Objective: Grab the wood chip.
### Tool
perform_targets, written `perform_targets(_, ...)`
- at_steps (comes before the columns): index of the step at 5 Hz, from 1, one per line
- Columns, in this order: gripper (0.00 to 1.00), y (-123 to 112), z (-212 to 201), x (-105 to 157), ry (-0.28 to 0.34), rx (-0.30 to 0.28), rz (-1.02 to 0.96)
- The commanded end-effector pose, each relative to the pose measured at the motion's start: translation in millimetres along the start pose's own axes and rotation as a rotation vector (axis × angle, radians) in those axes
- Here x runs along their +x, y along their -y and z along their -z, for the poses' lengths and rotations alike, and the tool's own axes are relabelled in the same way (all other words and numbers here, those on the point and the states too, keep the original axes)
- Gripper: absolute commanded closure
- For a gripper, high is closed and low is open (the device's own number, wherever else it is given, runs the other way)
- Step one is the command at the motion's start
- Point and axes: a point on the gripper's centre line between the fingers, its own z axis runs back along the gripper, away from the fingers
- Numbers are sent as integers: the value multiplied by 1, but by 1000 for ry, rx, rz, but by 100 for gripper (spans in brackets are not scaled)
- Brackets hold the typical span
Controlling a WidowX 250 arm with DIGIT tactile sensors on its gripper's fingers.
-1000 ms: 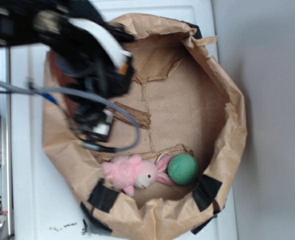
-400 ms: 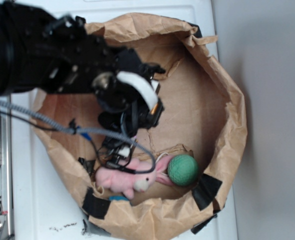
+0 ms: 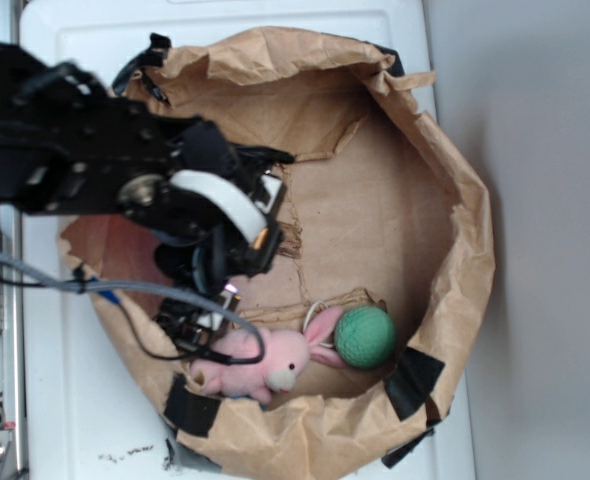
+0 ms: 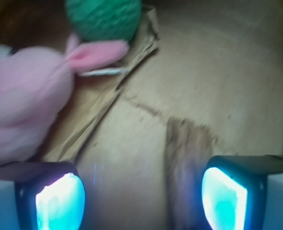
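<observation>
free: bare paper right of wood chip | blocked: pink plush, green ball upper left

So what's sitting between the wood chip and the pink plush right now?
In the wrist view, bare brown paper floor, then a torn paper flap lying right beside the pink plush. The wood chip lies between the open gripper fingers, nearer one.

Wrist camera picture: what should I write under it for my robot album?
Open claw hovers over the wood chip, with the pink bunny and green ball farther off.
</observation>
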Motion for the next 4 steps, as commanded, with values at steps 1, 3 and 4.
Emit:
perform_targets(1, 100, 3, -16, 2, 34, 41, 12)
perform_targets(3, 100, -10, -29, 10, 79, 58, -17)
perform_targets(4, 100, -17, -43, 18, 119, 65, -36)
